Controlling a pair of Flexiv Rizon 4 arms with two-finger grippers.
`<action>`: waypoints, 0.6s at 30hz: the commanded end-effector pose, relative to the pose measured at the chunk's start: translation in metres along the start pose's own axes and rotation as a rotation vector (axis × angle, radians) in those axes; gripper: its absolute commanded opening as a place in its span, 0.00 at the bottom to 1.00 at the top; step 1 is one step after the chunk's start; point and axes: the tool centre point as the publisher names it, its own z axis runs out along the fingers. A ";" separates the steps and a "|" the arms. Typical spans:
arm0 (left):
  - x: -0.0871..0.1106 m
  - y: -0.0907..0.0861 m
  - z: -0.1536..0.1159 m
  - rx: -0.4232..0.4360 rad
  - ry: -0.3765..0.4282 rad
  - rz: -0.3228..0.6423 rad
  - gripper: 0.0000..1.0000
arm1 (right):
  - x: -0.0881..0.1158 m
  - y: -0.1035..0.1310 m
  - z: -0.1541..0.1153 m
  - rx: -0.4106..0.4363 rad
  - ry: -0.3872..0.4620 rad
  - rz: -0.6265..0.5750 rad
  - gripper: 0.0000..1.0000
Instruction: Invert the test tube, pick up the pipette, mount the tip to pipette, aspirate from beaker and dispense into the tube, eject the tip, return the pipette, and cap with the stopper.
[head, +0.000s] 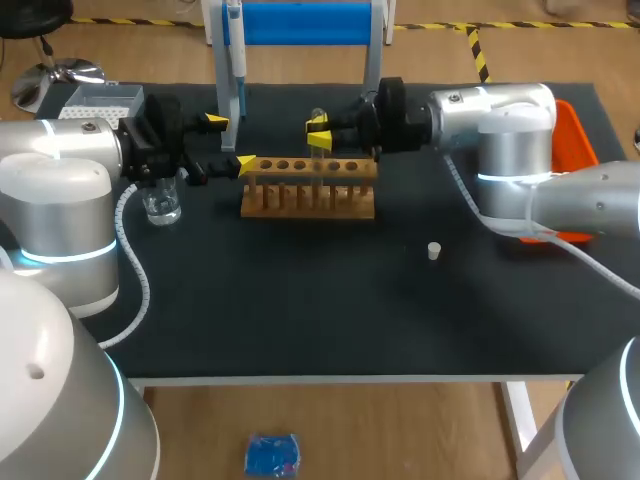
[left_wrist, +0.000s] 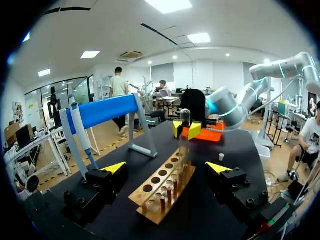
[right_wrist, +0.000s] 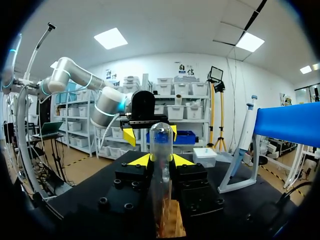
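Two arms over black table (head: 300, 300) | right gripper (right_wrist: 161, 160) clamped on test tube (right_wrist: 161, 145), round end up, above wooden rack (head: 308, 190) | left gripper (head: 230, 143) fingers apart at rack's left end | beaker (head: 162, 205) below left arm | stopper (head: 434, 251) right of rack | pipette (head: 236, 50) hangs on blue stand (head: 300, 22)

Clear, glossy test tube (right_wrist: 161, 150) (glass or plastic, cannot tell); rack (head: 308, 200) bare wood, matt; worktop (head: 300, 310) black, matt, cloth-like.

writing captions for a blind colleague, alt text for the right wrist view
The right gripper is shut on an upright tube, rounded end up, at a wooden rack. The left gripper faces it, open; a pipette hangs on a blue stand beside.
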 end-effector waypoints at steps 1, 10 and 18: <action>0.001 0.001 0.001 0.004 -0.006 0.001 1.00 | 0.002 0.004 -0.001 0.006 -0.003 -0.002 0.00; 0.001 0.001 0.001 0.004 -0.006 0.001 1.00 | 0.004 0.012 0.000 0.007 -0.006 -0.012 0.00; 0.001 0.001 0.001 0.004 -0.006 0.001 1.00 | 0.005 0.018 -0.001 0.003 -0.009 -0.007 0.00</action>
